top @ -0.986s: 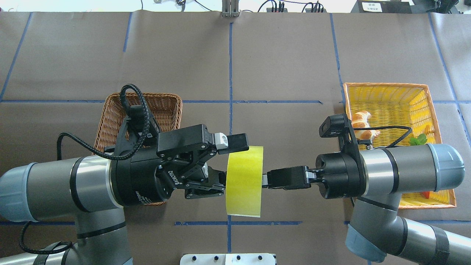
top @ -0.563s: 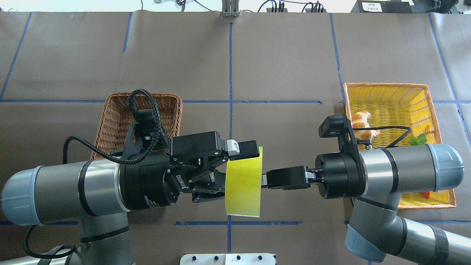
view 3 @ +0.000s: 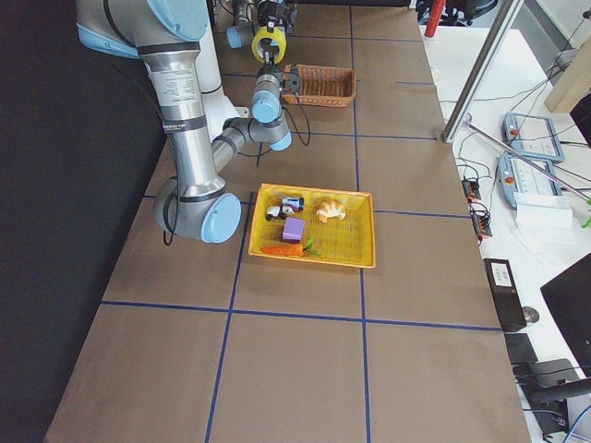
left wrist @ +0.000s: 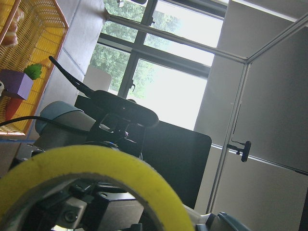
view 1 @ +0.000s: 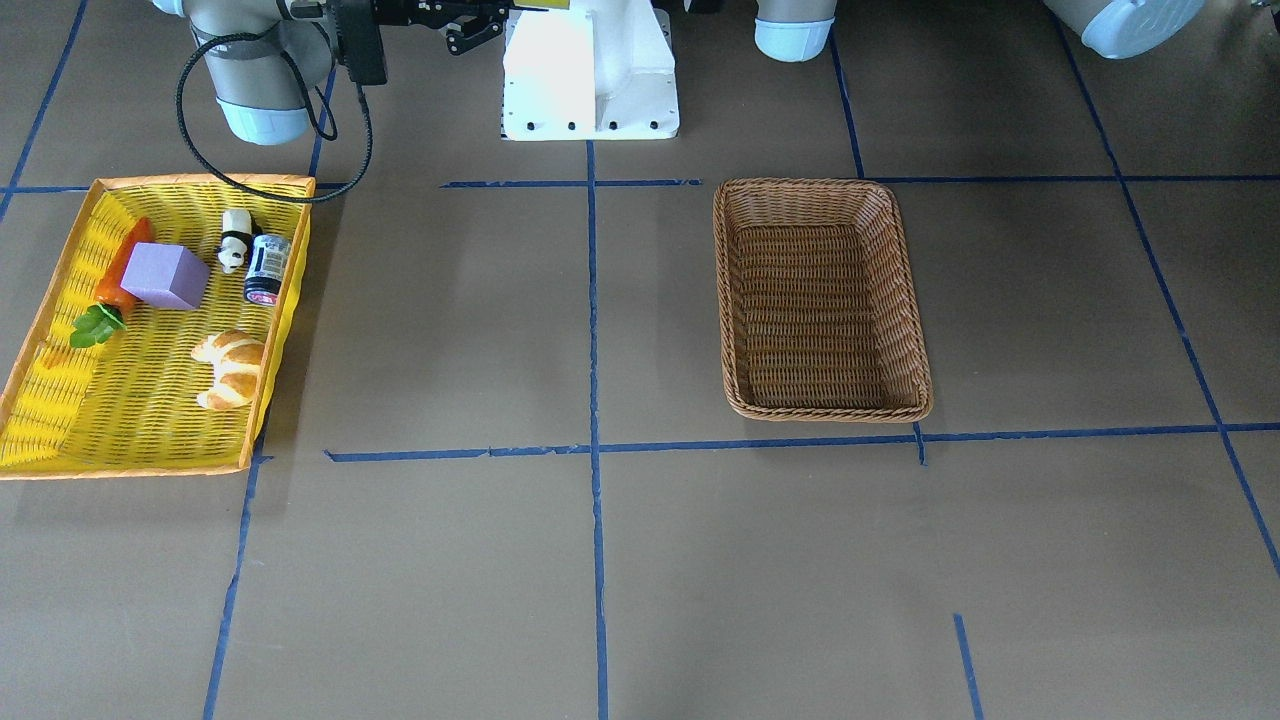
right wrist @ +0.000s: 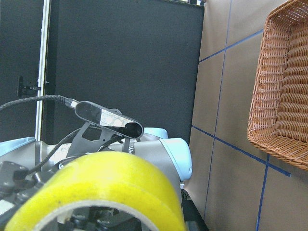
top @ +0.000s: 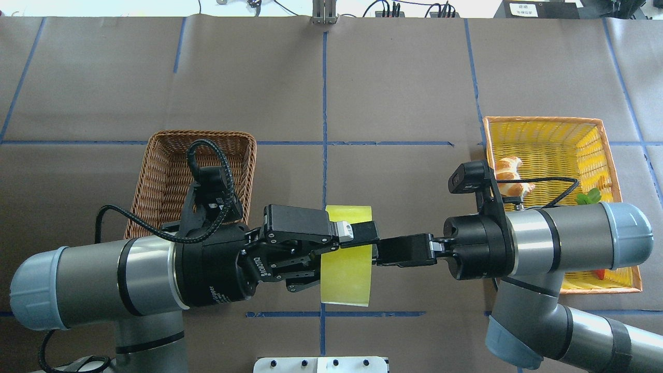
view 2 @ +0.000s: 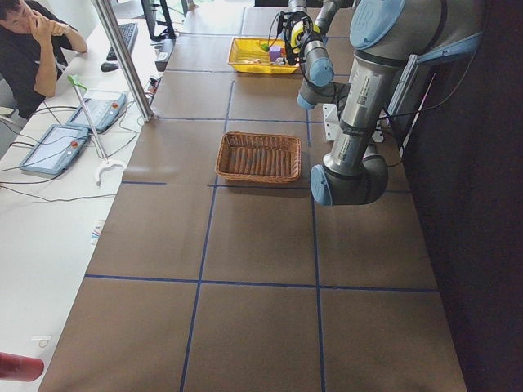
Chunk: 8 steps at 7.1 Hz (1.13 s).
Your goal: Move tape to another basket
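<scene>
The yellow-green tape (top: 346, 285) hangs on edge in the air over the table's near middle, between my two grippers. My right gripper (top: 374, 254) is shut on the tape's right side. My left gripper (top: 342, 256) is closing. Its upper finger (top: 357, 233) lies across the tape, and its lower finger is partly hidden behind the roll. The tape's arc fills the bottom of the left wrist view (left wrist: 96, 159) and the right wrist view (right wrist: 106, 183). The brown wicker basket (top: 155, 171) sits empty on the table behind my left arm, and also shows in the front-facing view (view 1: 905, 290).
The yellow basket with the orange rim (top: 549, 129) stands at the right, partly under my right arm. It holds a croissant (view 1: 230, 368), a purple block (view 1: 165, 277), a carrot (view 1: 118, 268), a panda toy (view 1: 234, 250) and a small can (view 1: 266, 268).
My left arm has moved right, so its closing gripper now reaches over and around the tape. The tape and my right gripper have stayed in place.
</scene>
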Motion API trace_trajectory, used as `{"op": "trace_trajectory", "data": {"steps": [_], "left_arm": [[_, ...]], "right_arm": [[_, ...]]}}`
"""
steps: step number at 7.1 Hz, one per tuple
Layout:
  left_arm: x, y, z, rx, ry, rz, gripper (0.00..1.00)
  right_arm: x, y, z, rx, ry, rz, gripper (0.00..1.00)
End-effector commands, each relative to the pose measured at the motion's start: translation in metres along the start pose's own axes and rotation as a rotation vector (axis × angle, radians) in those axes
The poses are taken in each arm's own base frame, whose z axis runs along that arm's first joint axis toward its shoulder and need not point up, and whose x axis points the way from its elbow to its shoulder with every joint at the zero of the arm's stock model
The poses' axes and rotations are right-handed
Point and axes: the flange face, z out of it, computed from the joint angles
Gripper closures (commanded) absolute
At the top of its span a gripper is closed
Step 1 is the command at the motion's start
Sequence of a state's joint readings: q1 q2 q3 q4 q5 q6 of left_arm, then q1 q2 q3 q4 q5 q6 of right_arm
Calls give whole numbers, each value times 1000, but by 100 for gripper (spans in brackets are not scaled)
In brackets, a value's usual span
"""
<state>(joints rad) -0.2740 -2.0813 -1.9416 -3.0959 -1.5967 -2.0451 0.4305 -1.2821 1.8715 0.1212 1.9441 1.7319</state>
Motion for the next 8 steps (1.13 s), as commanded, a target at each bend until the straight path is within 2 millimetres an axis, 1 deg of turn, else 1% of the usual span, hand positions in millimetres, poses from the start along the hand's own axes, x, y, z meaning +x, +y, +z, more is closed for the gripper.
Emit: {"op": "trace_trajectory", "data": {"steps": [1,4,6,7,8], "left_arm": [[1,1,0,-4,2,-2,100],[4,3,-2,-8,7,-5,100],[8,3,-4,-9,13,1,100],[17,8,-8,-16,30,2,100],[25,9,-13,-19,44,10,100]], "right_arm": [[0,-1,0,4,0,3,1],[-2,-1,-1,3,-5,-4,0],[-2,-2,-7,4,0,-9,0],[0,-1,-12,5,7,-6,0],[-2,4,-24,5,15,-3,0]]}}
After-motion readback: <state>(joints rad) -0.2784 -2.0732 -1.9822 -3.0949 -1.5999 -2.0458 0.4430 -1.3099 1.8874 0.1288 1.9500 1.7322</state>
